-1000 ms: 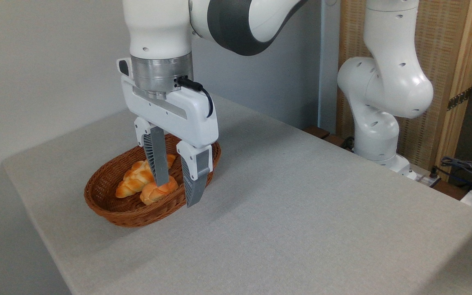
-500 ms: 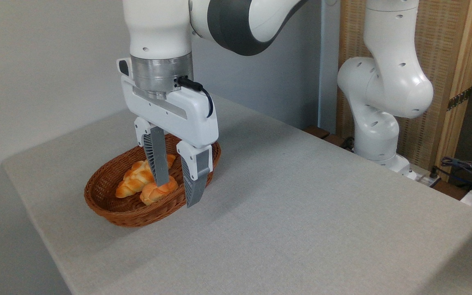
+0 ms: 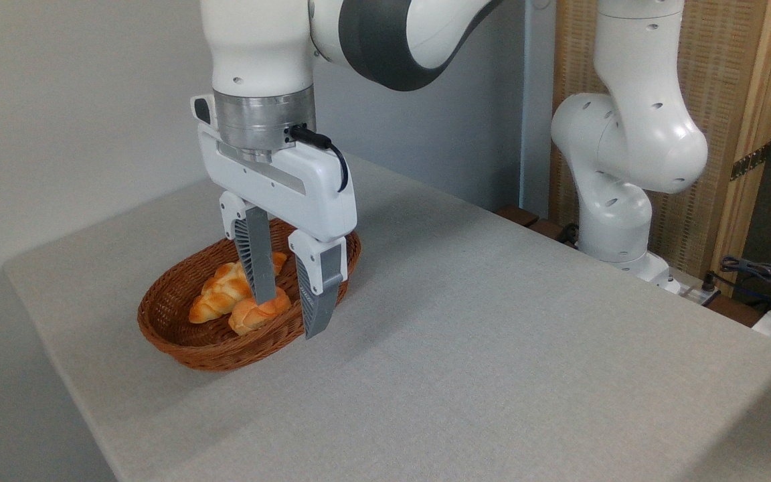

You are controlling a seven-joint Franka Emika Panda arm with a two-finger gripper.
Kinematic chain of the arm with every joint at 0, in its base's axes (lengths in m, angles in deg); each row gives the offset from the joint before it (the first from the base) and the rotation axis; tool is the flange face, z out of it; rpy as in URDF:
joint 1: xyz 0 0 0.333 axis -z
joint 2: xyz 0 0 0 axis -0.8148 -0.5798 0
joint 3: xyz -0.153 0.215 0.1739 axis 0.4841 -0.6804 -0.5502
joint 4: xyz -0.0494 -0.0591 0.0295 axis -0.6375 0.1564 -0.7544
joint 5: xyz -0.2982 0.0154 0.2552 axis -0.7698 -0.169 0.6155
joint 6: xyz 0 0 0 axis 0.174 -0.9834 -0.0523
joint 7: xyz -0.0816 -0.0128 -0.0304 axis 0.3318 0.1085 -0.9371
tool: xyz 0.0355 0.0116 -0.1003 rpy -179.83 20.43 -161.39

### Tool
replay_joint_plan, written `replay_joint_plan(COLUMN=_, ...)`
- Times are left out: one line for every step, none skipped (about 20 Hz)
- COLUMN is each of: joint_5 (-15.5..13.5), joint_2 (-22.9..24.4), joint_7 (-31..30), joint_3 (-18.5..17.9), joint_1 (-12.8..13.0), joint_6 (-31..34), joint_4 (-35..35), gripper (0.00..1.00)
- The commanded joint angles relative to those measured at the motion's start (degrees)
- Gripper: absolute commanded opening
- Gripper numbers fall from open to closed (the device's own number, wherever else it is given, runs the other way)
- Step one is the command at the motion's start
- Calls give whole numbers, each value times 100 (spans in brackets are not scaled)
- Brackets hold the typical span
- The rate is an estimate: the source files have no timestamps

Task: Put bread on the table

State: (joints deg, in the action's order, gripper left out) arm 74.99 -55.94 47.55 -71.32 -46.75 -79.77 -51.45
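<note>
Bread point(image 3: 225, 292) was seen lying in the wicker basket point(image 3: 178, 338), at nine o'clock from the claw point(image 3: 290, 318), whose fingers were spread wide over a shorter roll point(image 3: 256, 313); the basket was set on the grey tabletop point(image 3: 492, 335).

Saw a brown basket point(image 3: 178, 335) on the grey bench point(image 3: 492, 348), near its left corner. Found two breads inside: a long plaited bread point(image 3: 221, 294) and a shorter round roll point(image 3: 251, 314) just beside it. Noticed the gripper point(image 3: 290, 316) hanging over the basket, jaws apart, one of its grey fingers point(image 3: 258, 264) down in front of both breads, the other over the near rim.
</note>
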Motion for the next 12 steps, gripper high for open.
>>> replay_joint_plan(joint_5=23, joint_2=11, joint_7=-42, joint_3=-59, joint_1=45, joint_6=49, joint_4=25, gripper=100)
replay_joint_plan(joint_5=32, joint_2=3, joint_7=-42, joint_3=-59, joint_1=45, joint_6=58, joint_4=25, gripper=100)
replay_joint_plan(joint_5=32, joint_2=-6, joint_7=-42, joint_3=-50, joint_1=45, joint_6=58, joint_4=25, gripper=100)
replay_joint_plan(joint_5=23, joint_2=-41, joint_7=-42, joint_3=-50, joint_1=45, joint_6=58, joint_4=25, gripper=100)
replay_joint_plan(joint_5=32, joint_2=-59, joint_7=-42, joint_3=-50, joint_1=45, joint_6=58, joint_4=25, gripper=100)
replay_joint_plan(joint_5=32, joint_2=-59, joint_7=-33, joint_3=-50, joint_1=45, joint_6=58, joint_4=25, gripper=100)
replay_joint_plan(joint_5=32, joint_2=-59, joint_7=-33, joint_3=-50, joint_1=45, joint_6=58, joint_4=25, gripper=100)
replay_joint_plan(joint_5=23, joint_2=-76, joint_7=-42, joint_3=-41, joint_1=45, joint_6=58, joint_4=25, gripper=100)
replay_joint_plan(joint_5=23, joint_2=-77, joint_7=-51, joint_3=-41, joint_1=54, joint_6=58, joint_4=25, gripper=100)
replay_joint_plan(joint_5=23, joint_2=-77, joint_7=-59, joint_3=-24, joint_1=54, joint_6=58, joint_4=25, gripper=100)
replay_joint_plan(joint_5=14, joint_2=-77, joint_7=-60, joint_3=-23, joint_1=54, joint_6=58, joint_4=25, gripper=100)
replay_joint_plan(joint_5=14, joint_2=-77, joint_7=-60, joint_3=-15, joint_1=54, joint_6=58, joint_4=25, gripper=100)
